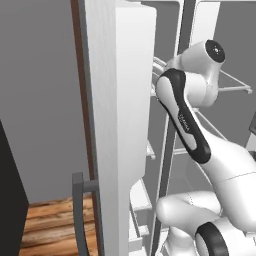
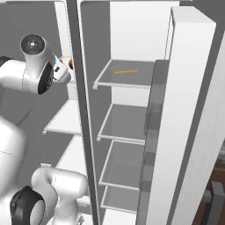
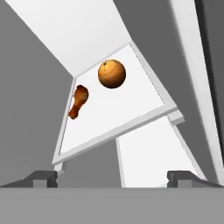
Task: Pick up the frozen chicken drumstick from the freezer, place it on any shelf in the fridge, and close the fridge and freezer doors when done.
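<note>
While gripper (image 3: 112, 177) gapes, drumstick (image 3: 78, 101) beside orange ball (image 3: 111, 74), white shelf (image 3: 131, 109)

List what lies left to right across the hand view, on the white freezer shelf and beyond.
frozen chicken drumstick → orange ball → front right corner of the white shelf → tall white freezer frame.
</note>
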Robot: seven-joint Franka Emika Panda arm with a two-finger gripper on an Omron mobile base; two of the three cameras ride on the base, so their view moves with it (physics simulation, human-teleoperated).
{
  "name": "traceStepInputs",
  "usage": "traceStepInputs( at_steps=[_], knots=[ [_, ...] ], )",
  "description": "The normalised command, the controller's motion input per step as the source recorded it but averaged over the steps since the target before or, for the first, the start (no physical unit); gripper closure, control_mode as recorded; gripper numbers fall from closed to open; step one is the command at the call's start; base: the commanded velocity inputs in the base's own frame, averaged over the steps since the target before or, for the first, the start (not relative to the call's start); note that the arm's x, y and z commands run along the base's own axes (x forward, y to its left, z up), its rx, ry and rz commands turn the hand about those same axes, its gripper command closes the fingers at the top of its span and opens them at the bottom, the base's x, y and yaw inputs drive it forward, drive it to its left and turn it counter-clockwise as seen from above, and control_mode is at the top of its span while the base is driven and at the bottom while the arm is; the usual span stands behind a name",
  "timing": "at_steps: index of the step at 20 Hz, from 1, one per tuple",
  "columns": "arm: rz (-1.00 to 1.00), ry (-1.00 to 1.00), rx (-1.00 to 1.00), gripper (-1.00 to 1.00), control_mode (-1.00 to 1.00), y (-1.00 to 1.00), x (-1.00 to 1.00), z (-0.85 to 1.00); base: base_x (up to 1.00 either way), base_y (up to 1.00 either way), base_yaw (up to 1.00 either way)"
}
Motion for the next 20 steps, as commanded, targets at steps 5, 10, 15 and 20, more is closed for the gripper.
traceStepInputs(
  at_steps=[5,10,15,20],
  knots=[
    [0.0,0.04,0.0,-1.0,-1.0,0.18,0.45,0.0,0.0,0.0,0.0],
    [0.0,0.03,0.01,-1.0,-1.0,0.21,0.49,0.0,0.0,0.0,0.0],
    [0.0,0.04,0.0,-1.0,-1.0,0.17,0.52,-0.04,0.0,0.0,0.0],
    [0.0,0.06,0.0,-1.0,-1.0,0.12,0.56,-0.01,0.0,0.0,0.0]
  ],
)
